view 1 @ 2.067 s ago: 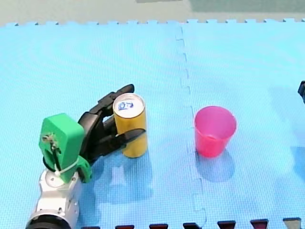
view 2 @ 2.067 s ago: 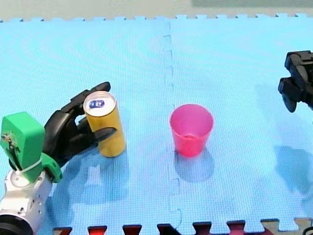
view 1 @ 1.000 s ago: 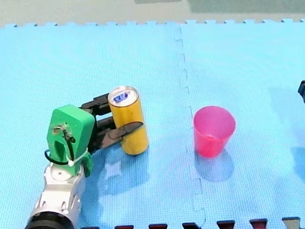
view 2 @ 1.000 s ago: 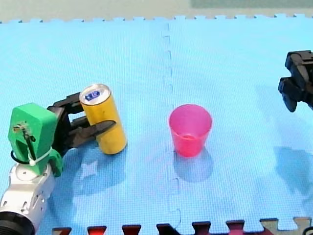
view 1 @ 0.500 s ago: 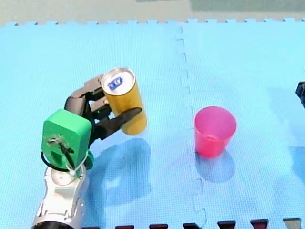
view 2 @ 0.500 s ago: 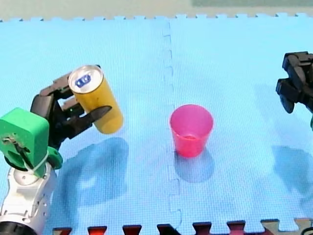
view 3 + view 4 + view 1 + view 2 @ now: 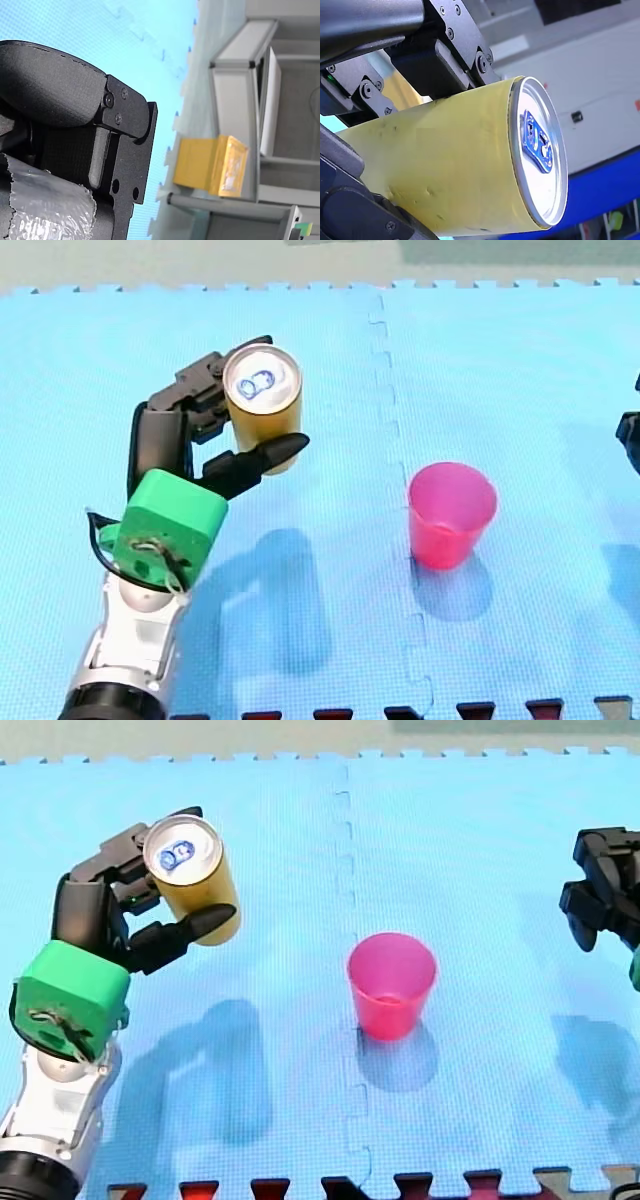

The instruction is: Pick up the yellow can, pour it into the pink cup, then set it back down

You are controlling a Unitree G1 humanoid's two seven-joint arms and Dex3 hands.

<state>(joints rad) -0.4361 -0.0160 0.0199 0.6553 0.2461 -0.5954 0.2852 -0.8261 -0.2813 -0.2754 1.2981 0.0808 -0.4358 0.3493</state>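
My left hand (image 7: 255, 410) is shut on the yellow can (image 7: 262, 405) and holds it in the air over the left part of the blue mat, its shadow on the mat below. The can's silver top with a blue tab faces up toward the camera. In the second wrist view the can (image 7: 455, 180) lies across the frame, with black fingers (image 7: 445, 55) wrapped around its side. The pink cup (image 7: 451, 515) stands upright on the mat, to the right of the can and nearer. My right hand (image 7: 605, 900) hangs at the far right edge, away from both.
The blue foam mat (image 7: 330, 640) has a jigsaw seam (image 7: 395, 430) running front to back just left of the cup. The first wrist view shows a yellow box (image 7: 210, 165) and a grey frame (image 7: 235, 70) beyond the mat's edge.
The left hand closed on the can, tipped it, then lifted it off the mat, up and farther away. The cup and right hand have barely moved.
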